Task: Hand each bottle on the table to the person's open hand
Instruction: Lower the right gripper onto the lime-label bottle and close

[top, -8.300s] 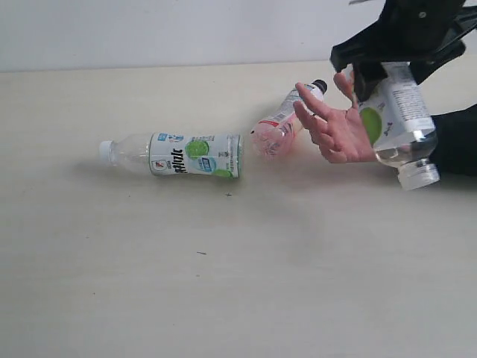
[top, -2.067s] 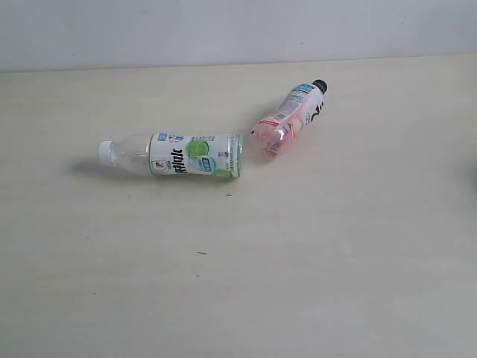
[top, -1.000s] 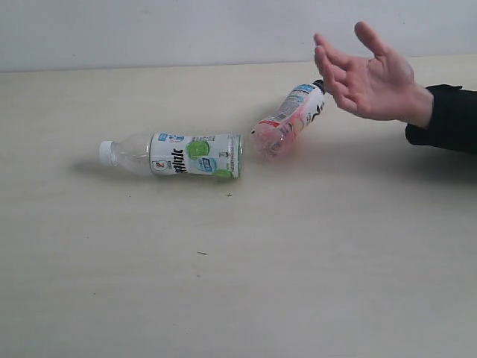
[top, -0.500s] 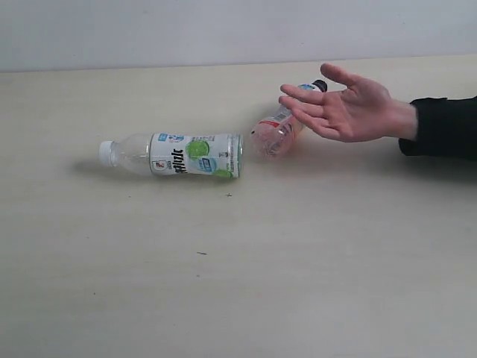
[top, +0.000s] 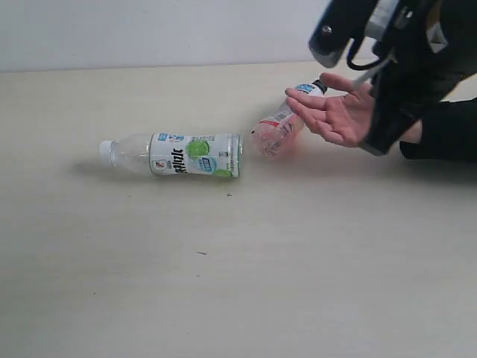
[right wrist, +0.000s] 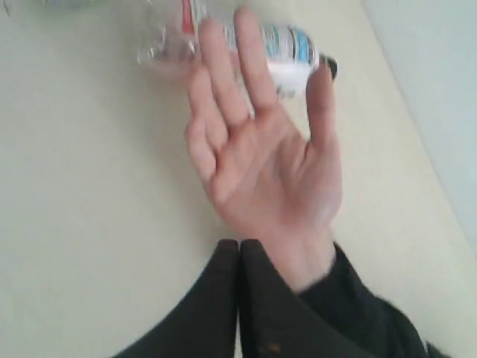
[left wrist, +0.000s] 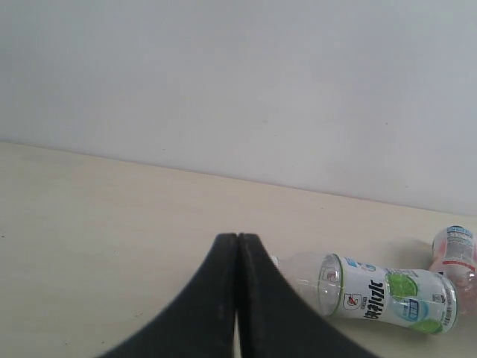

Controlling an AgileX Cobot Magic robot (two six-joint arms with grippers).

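Note:
Two bottles lie on the table. The white-capped bottle with a white and green label lies left of the middle. The black-capped pink bottle lies behind it to the right, partly hidden by the person's open hand, which hovers palm up. My right arm hangs over that hand; the right gripper is shut and empty above the wrist. My left gripper is shut and empty, high over the table, short of the white-capped bottle.
A pale wall runs along the table's far edge. The person's black sleeve reaches in from the right. The pink bottle shows at the edge of the left wrist view.
My right arm has come into the exterior view from the upper right, over the hand. The hand has sunk a little and stays open. Both bottles lie where they were.

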